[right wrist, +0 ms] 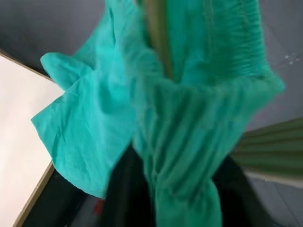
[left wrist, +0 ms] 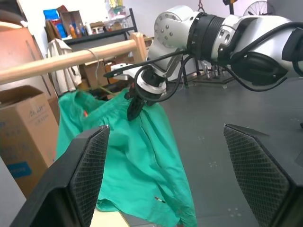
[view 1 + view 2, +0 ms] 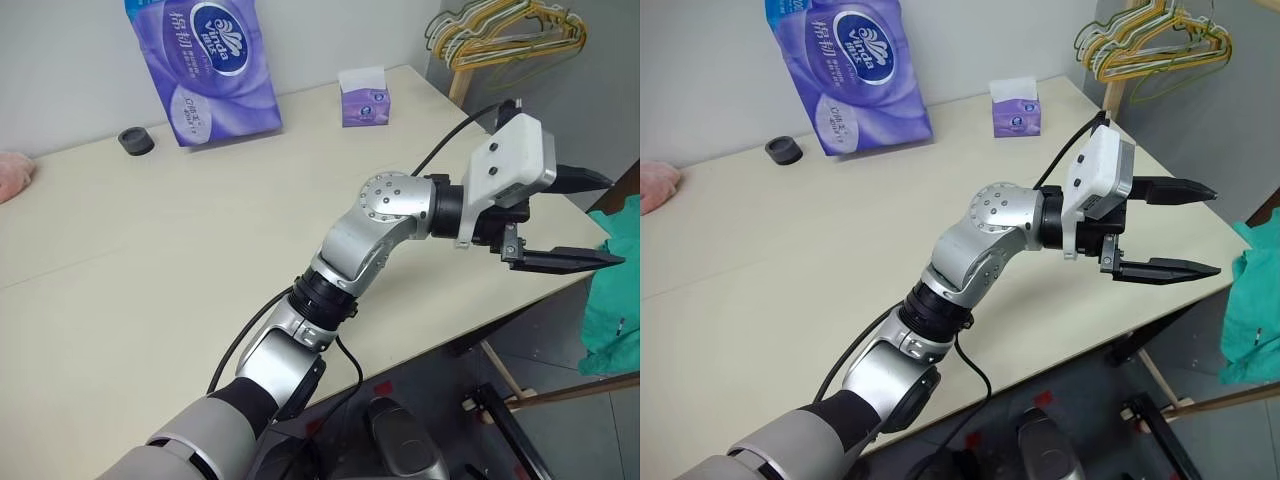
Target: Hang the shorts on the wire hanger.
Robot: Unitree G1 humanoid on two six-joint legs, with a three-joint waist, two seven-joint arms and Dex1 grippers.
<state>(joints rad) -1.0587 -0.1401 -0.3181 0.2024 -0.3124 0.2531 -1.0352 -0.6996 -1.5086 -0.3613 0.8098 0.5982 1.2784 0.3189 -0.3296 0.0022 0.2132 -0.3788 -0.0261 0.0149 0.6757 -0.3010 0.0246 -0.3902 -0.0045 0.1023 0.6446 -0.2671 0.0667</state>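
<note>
Beside the table's far right edge the shorts (image 2: pixel 137 156) hung from the wooden rail, the right gripper (image 2: pixel 134 106) pinching their waistband, the left gripper (image 3: pixel 570 220) spread empty; letting go might drop them.

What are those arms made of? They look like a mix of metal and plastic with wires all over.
The left arm has silver, rounded metal-looking segments joined by black rings, with a black cable looping alongside. Its wrist carries a white box, and the left gripper ends in two black, tapered jaws with cross-hatched pads.
</note>
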